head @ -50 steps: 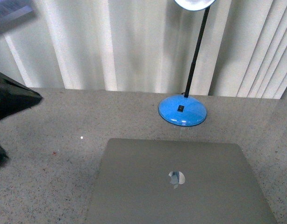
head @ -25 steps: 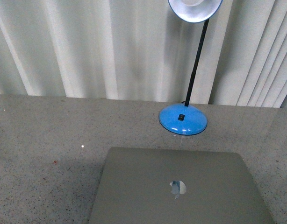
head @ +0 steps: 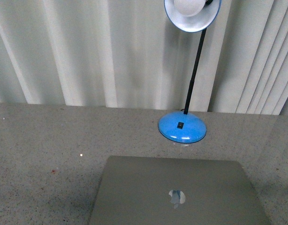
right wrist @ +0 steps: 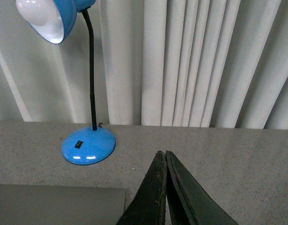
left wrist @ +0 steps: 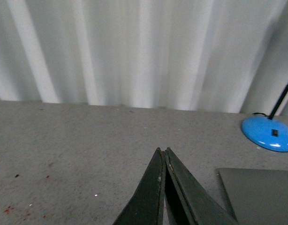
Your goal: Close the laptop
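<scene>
L gripper (left wrist: 162,152) hung over bare table (left wrist: 64,150), fingers pressed together, gripping nothing. The laptop's back corner lay just beside it. Laptop (head: 181,192) lay flat on the table, centre-right in front view, lid down, logo (head: 177,197) up, near edge cut off by the frame. Blue lamp (head: 182,127) stood just behind it, by the curtain (head: 87,51). R gripper (right wrist: 162,153) hung beside the laptop's other back corner, fingers also together, empty.

You'll find no words or numbers to read. The only sign is the apple-shaped logo (head: 177,197) on the laptop (head: 130,197) lid, nearer you than the blue lamp base (head: 191,133).
</scene>
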